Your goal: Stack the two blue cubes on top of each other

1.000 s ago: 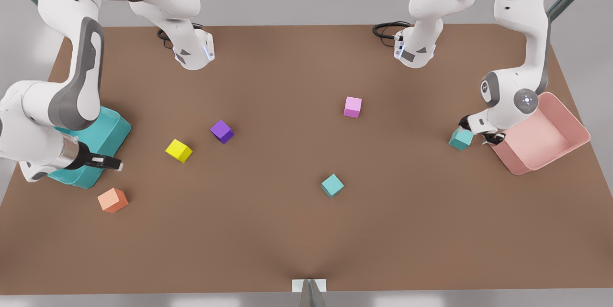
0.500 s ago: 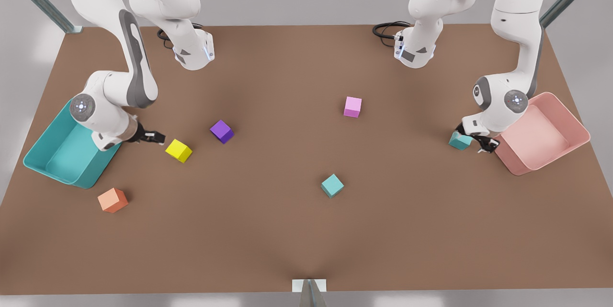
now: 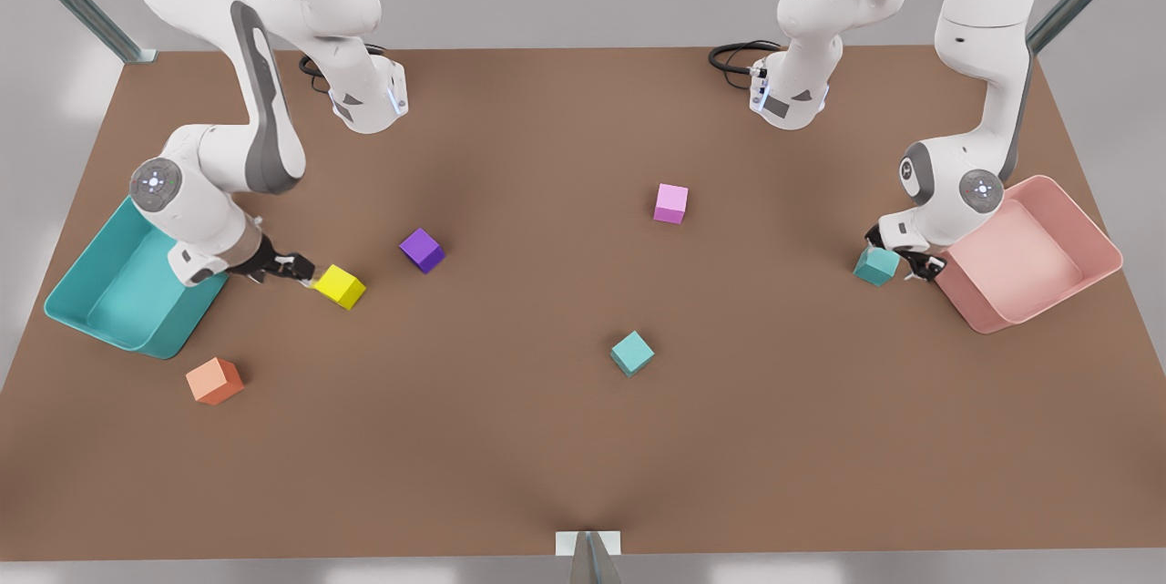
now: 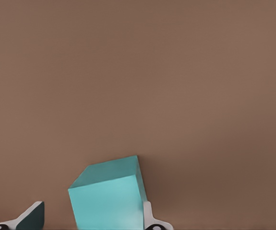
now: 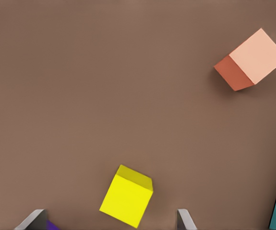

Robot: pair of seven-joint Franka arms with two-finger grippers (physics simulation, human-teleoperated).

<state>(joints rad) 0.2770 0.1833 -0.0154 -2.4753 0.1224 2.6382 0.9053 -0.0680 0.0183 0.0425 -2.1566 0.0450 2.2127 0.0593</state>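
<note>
One blue cube (image 3: 876, 266) rests on the table at the front view's right, beside the pink bin. My left gripper (image 3: 898, 256) is low around it and open. In the left wrist view this cube (image 4: 111, 196) sits between the fingers: one fingertip (image 4: 147, 213) is against its side, the other stands apart. The second blue cube (image 3: 631, 353) lies alone near the table's middle. My right gripper (image 3: 299, 271) is at the front view's left, open, right by the yellow cube (image 3: 340, 286), which lies just ahead of its fingers (image 5: 37, 216).
A pink bin (image 3: 1075, 229) stands just behind the left gripper. A teal bin (image 3: 86, 288) sits by the right arm. An orange cube (image 3: 215, 381), a purple cube (image 3: 422, 250) and a pink cube (image 3: 670, 203) are scattered on the brown table.
The right arm swung from over the teal bin toward the yellow cube. The left gripper shifted slightly at the blue cube by the pink bin; the cube stayed on the table.
</note>
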